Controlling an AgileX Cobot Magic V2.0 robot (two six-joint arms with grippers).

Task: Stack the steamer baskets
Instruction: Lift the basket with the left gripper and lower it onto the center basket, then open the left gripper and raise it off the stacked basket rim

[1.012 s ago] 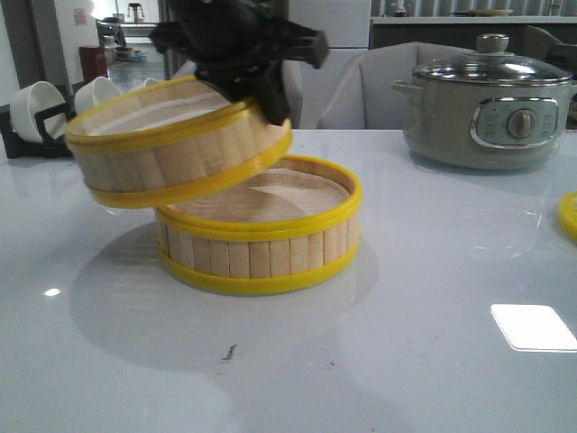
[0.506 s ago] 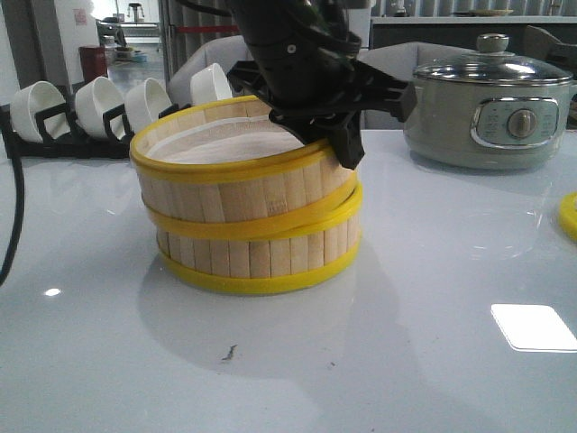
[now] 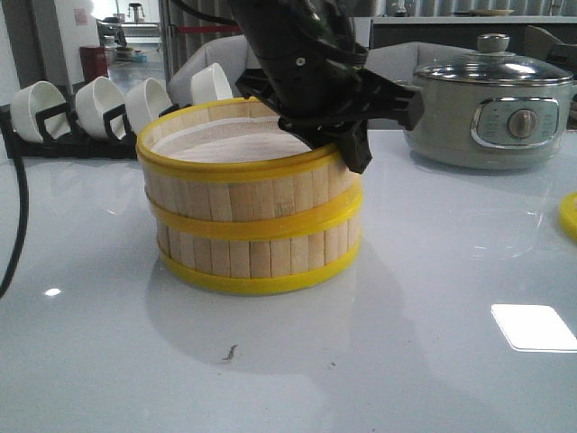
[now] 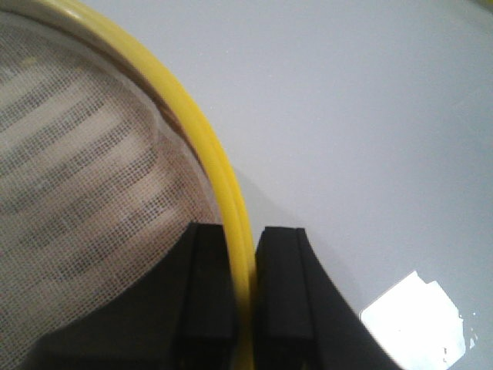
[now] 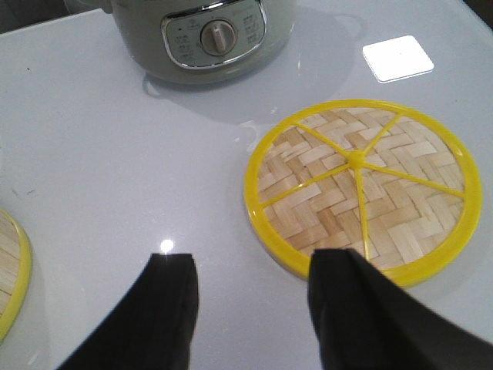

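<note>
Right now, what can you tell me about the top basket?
The top steamer basket is a round ring of pale bamboo slats with yellow rims and a white mesh liner inside. It sits nearly level on the bottom steamer basket. The left pincer is clamped on its rim, one finger inside and one outside.

Front view: low, looking forward over the counter (image 3: 451,379) — stacked steamer baskets (image 3: 252,212) close, grey pot (image 3: 491,108) behind.
Left wrist view: pressed close to upper basket's rim (image 4: 223,177), shared with front.
Right wrist view: above counter — same pot (image 5: 204,35), woven lid (image 5: 362,185).
</note>
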